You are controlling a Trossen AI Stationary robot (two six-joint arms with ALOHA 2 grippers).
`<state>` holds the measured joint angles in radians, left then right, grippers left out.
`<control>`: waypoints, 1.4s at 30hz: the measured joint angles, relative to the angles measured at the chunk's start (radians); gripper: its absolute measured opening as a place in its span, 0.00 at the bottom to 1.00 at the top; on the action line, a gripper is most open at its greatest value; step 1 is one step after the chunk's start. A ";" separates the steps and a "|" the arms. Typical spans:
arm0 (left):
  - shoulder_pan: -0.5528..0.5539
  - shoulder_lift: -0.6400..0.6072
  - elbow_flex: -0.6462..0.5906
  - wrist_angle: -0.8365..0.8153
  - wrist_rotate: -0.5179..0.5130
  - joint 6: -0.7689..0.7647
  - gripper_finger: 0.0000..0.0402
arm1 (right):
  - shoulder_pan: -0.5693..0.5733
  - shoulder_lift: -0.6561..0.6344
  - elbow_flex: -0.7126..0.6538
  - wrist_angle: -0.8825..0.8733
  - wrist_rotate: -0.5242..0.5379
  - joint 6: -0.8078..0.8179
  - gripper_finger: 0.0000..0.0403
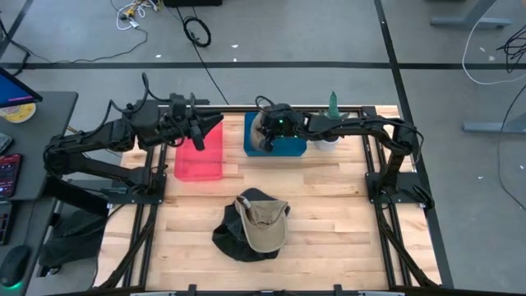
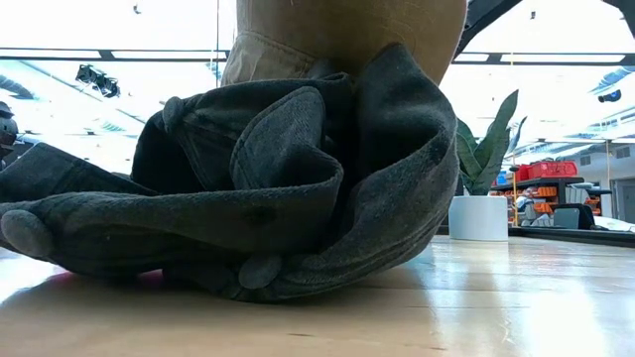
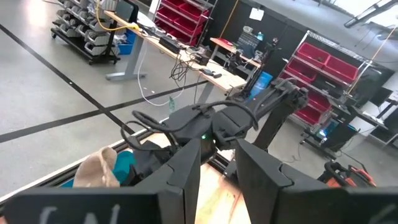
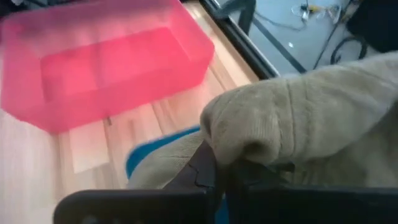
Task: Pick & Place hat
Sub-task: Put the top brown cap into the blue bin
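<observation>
A tan hat (image 4: 311,106) is bunched at my right gripper (image 4: 216,171), which is shut on it above the blue bin (image 1: 283,148) at the table's far middle. The same hat (image 1: 261,127) shows small in the high view. A second tan cap (image 1: 263,224) lies on a dark hat (image 1: 234,238) at the table's near middle; in the low view the dark hat (image 2: 268,188) rests on the wood. My left gripper (image 3: 217,165) hovers over the red bin (image 1: 200,156), open with nothing between its fingers. My right gripper pinches a bunched fold of the tan hat's cloth (image 4: 249,140) between its two fingers. The fingers slant downward, coming from the table's right side. The cloth bulges over the fingertips and hides the place of contact. Whether the hat's lower part touches the blue bin cannot be told.
The red bin (image 4: 106,62) stands left of the blue bin (image 4: 146,158) on the wooden table (image 1: 329,214). A green plant (image 1: 333,105) stands at the far right. The potted plant (image 2: 481,188) is near the table's far edge.
</observation>
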<state>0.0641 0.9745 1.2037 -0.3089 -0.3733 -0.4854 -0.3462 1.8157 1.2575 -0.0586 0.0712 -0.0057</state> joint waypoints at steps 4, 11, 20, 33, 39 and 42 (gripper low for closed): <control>-0.002 0.004 0.000 -0.005 0.001 0.000 0.26 | -0.002 0.005 0.001 -0.040 0.086 0.016 0.01; -0.001 0.046 -0.001 -0.019 -0.018 0.002 0.26 | 0.003 0.005 0.001 -0.154 0.153 0.076 0.01; -0.001 0.127 -0.002 -0.013 -0.017 0.005 0.26 | 0.014 0.005 0.001 -0.289 0.269 0.152 0.05; -0.001 0.154 -0.001 0.003 -0.016 0.008 0.26 | 0.014 0.005 0.001 -0.455 0.277 0.212 0.30; -0.001 0.154 -0.001 0.002 -0.016 0.008 0.26 | 0.020 0.000 0.001 -0.499 0.249 0.289 0.55; -0.001 0.154 -0.001 0.001 -0.016 0.008 0.26 | 0.030 -0.028 0.018 -0.521 0.250 0.287 0.65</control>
<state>0.0628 1.1286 1.2030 -0.3077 -0.3895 -0.4770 -0.3164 1.7875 1.2751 -0.5800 0.3207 0.2808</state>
